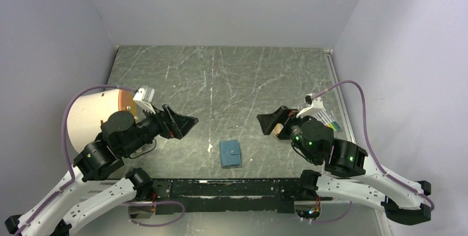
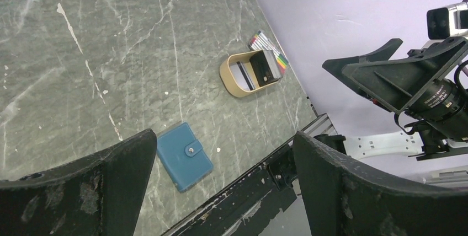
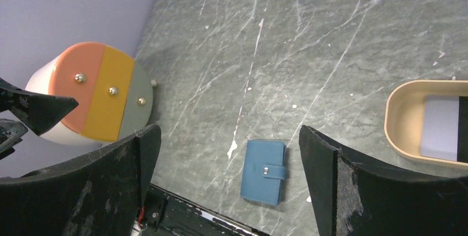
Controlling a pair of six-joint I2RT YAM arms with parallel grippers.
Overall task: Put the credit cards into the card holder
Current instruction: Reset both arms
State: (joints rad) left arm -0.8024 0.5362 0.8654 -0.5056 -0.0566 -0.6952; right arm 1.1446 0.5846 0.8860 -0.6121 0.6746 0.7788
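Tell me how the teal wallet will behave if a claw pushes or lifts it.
The wallet lies flat and low on the smooth table, so a push would probably slide it, not tip or roll it. Its snap tab looks fastened, so it should likely stay shut when lifted. Being thin and small, it is probably light, with little edge to grip.

We count one teal card holder (image 1: 230,154) at six o'clock, one tan oval tray (image 2: 236,92) at three o'clock holding at least two credit cards (image 2: 243,75), one pack of coloured markers (image 2: 260,39), and one round drawer unit (image 3: 94,98) at nine o'clock with three knobs (image 3: 113,90).
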